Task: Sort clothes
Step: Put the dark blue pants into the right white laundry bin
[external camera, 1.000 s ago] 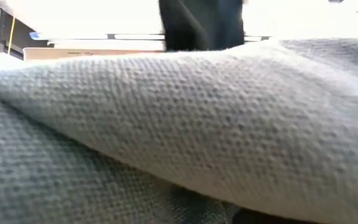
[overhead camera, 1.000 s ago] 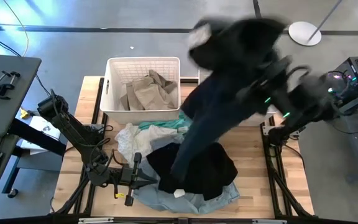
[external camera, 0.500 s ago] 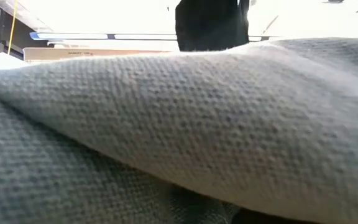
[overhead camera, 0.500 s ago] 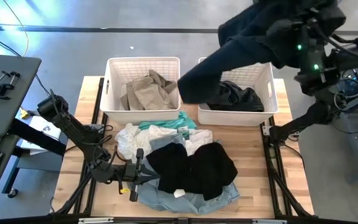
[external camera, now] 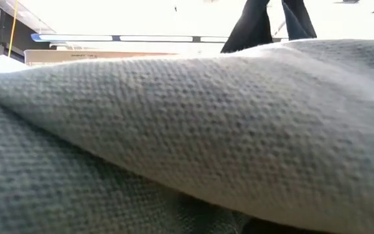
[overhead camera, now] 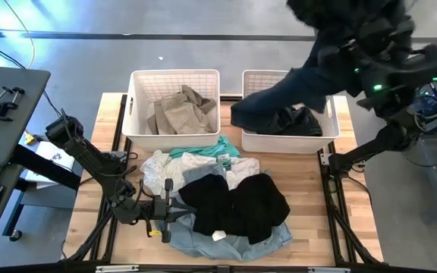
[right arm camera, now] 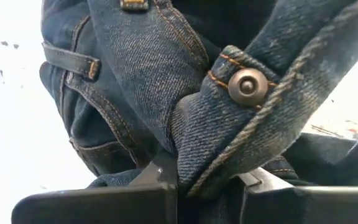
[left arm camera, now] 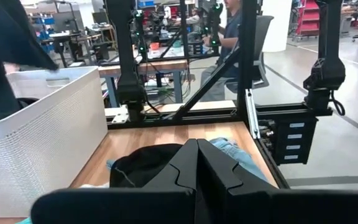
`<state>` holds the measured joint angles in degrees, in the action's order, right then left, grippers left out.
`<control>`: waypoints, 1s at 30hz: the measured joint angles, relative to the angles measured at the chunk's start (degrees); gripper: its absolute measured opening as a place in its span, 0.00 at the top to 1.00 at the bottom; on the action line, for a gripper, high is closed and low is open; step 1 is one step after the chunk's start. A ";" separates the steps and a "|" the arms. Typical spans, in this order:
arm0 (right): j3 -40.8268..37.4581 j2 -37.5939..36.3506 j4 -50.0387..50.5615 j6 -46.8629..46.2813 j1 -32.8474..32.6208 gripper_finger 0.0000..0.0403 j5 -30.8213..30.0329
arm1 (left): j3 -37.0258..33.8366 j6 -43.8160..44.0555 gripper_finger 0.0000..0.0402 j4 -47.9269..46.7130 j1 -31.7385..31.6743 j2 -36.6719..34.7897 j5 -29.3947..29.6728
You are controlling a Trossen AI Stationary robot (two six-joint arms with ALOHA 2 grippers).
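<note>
My right gripper (right arm camera: 207, 180) is raised at the far right (overhead camera: 340, 45) and is shut on dark blue jeans (overhead camera: 287, 95). They hang down to the right white basket (overhead camera: 328, 125), where a black garment (overhead camera: 302, 121) lies. The left basket (overhead camera: 131, 106) holds a tan khaki garment (overhead camera: 180, 110). A pile lies on the table: white (overhead camera: 158, 167), teal (overhead camera: 211, 149), black (overhead camera: 237, 201) and light denim (overhead camera: 226, 244) clothes. My left gripper (overhead camera: 161, 216) is shut and empty at the pile's left edge; it also shows in the left wrist view (left arm camera: 197, 162). My right gripper pinches the jeans' waistband (right arm camera: 191, 158) between its two fingers, just beside the metal button (right arm camera: 247, 86), where several denim layers are bunched. The jeans hang slack below the gripper, clear of the pile, with their lower end (overhead camera: 253, 114) over the right basket's left part.
The low view is almost filled by light grey-blue cloth (external camera: 174, 130) lying against the camera; the hanging jeans (external camera: 258, 29) show above it. Bare wood shows at the table's left (overhead camera: 97, 159) and right (overhead camera: 309, 182). A person sits in the room beyond (left arm camera: 232, 25).
My right gripper has swung up and toward the table's far right, carrying the dark jeans. Their lower end has left the pile and now hangs over the right basket. The pile has stayed in place.
</note>
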<state>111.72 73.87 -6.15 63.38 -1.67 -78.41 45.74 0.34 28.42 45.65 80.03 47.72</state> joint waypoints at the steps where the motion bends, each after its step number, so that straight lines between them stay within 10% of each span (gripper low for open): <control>1: -1.01 -0.15 4.56 -2.62 0.82 0.90 -1.22 | 0.00 -0.09 1.00 -0.09 0.00 0.00 0.00; 7: -9.67 -0.39 43.42 -32.90 4.46 0.89 -7.84 | 0.00 0.03 1.00 0.07 0.31 0.00 0.02; 13: -22.61 -0.98 72.84 -75.37 13.96 0.90 24.77 | 0.00 -0.12 1.00 -0.02 0.94 0.00 0.02; 18: -38.34 -1.19 72.68 -75.92 22.47 0.89 46.18 | 0.00 -0.30 1.00 0.07 0.74 0.00 0.02; 30: -62.99 -1.14 50.00 -71.24 38.61 0.89 64.85 | 0.00 -0.52 1.00 1.56 -0.29 0.00 1.56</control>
<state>48.73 72.73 43.86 -7.85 36.94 -13.56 45.74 -0.18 29.98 45.36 80.03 49.28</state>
